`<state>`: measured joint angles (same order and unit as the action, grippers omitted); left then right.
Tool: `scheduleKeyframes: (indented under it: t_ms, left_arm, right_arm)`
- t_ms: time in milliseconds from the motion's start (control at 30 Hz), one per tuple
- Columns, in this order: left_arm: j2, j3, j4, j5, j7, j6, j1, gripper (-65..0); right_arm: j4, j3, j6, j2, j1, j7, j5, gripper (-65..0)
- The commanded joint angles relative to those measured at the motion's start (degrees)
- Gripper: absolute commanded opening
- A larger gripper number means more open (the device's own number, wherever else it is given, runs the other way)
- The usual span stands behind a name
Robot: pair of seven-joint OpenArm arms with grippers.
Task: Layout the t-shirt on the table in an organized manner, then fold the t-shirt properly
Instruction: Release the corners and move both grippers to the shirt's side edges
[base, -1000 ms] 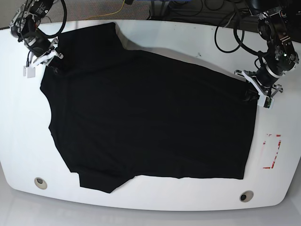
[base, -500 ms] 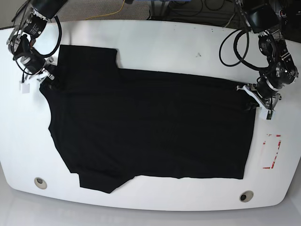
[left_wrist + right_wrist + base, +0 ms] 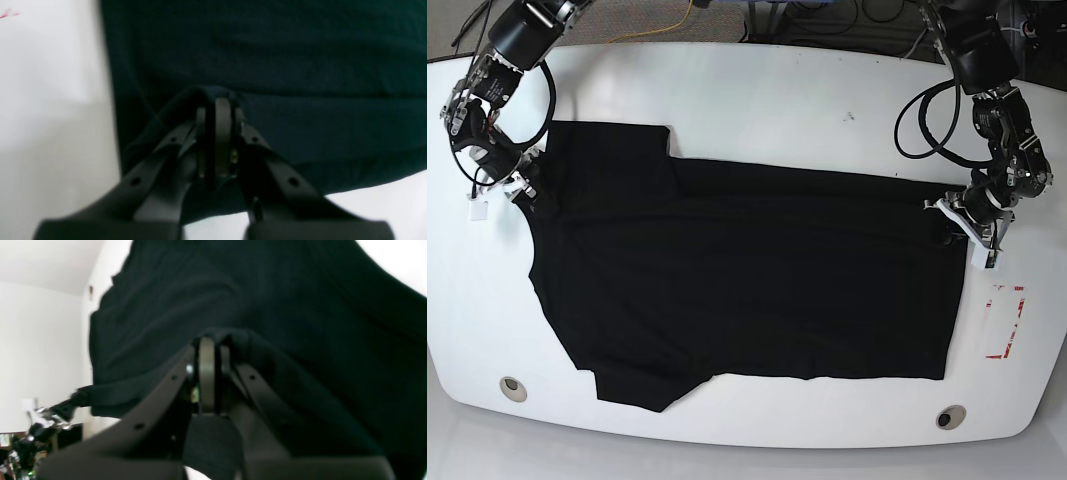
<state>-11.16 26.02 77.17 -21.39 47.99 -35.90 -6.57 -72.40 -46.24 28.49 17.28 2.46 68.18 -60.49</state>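
The black t-shirt [image 3: 747,280] lies spread over most of the white table [image 3: 757,110], its far part doubled toward the near side. My left gripper [image 3: 957,222] is shut on the t-shirt's far right edge; in the left wrist view its fingers [image 3: 223,123] pinch a ridge of black cloth [image 3: 267,66]. My right gripper [image 3: 527,190] is shut on the t-shirt at the far left corner, and the right wrist view shows cloth [image 3: 267,306] bunched over its closed fingers [image 3: 206,373].
A small red rectangular outline [image 3: 1005,320] is marked on the table right of the t-shirt. Two round holes [image 3: 513,388] [image 3: 949,416] sit near the front edge. Cables [image 3: 827,20] lie beyond the far edge.
Both grippers have pulled the t-shirt's far edge toward the near side, keeping their hold. The top sleeve and upper edge now lie lower on the table.
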Motion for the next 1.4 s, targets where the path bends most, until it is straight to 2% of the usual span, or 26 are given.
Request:
scheduleKeyframes:
  t_ms: [0, 433, 733, 933, 1033, 1100, 1200, 1233, 1267, 1300, 1367]
  left_arm:
    - [-0.8, 0.0, 0.4, 0.4, -1.4, 0.3, -2.0, -65.0]
    - [-0.7, -0.1, -1.8, 2.1, -1.5, 0.2, -4.5, -65.0]
    - [-0.9, -0.1, -2.1, 2.2, -1.6, 0.2, -4.7, -65.0]
    - [-1.4, -0.2, -2.1, 2.3, -1.6, 0.3, -4.7, -65.0]
    - [-1.9, -1.7, -2.1, 2.7, -1.6, 0.3, -4.7, -61.8]
    - [-1.9, -2.7, -2.1, 3.8, -1.6, 0.3, -4.8, -56.3]
    - [-2.0, -2.8, -2.1, 6.1, -1.6, 0.3, -5.3, -46.6]
    - [-2.0, -2.8, -2.1, 7.3, -1.6, 0.3, -6.0, -42.4]
    - [-2.0, -2.8, -2.1, 7.8, -1.6, 0.3, -6.2, -40.3]
    - [-2.0, -2.8, -2.1, 9.6, -1.6, 0.3, -6.9, -35.8]
    - [-2.0, -2.8, -2.1, 11.2, -1.6, 0.3, -7.5, -32.4]
  right_arm:
    - [0.6, 1.6, 0.2, 1.8, 2.0, -0.9, -1.6, -65.0]
    - [2.2, 3.3, 0.2, 2.5, 6.6, -1.2, -1.5, -65.0]
    - [2.2, 3.1, -0.6, 2.2, 9.0, -1.2, 6.6, -65.0]
    - [2.2, 3.1, -0.7, 2.1, 9.5, -1.3, 9.9, -64.4]
    - [2.2, 3.1, -0.8, 2.1, 9.7, -1.3, 11.7, -57.9]
    - [2.2, 3.1, -0.8, 2.1, 9.8, -1.3, 12.7, -50.3]
    - [2.2, 3.1, -0.9, 2.1, 9.8, -1.3, 13.8, -35.0]
    - [2.2, 3.1, -0.9, 2.1, 9.8, -1.3, 13.9, -28.1]
    - [2.2, 3.1, -0.9, 2.1, 9.8, -1.3, 13.9, -24.8]
    - [2.1, 3.2, -0.9, 2.2, 9.8, -1.3, 14.0, -15.7]
    - [1.9, 3.3, -0.9, 2.4, 9.6, -1.3, 14.0, -7.1]
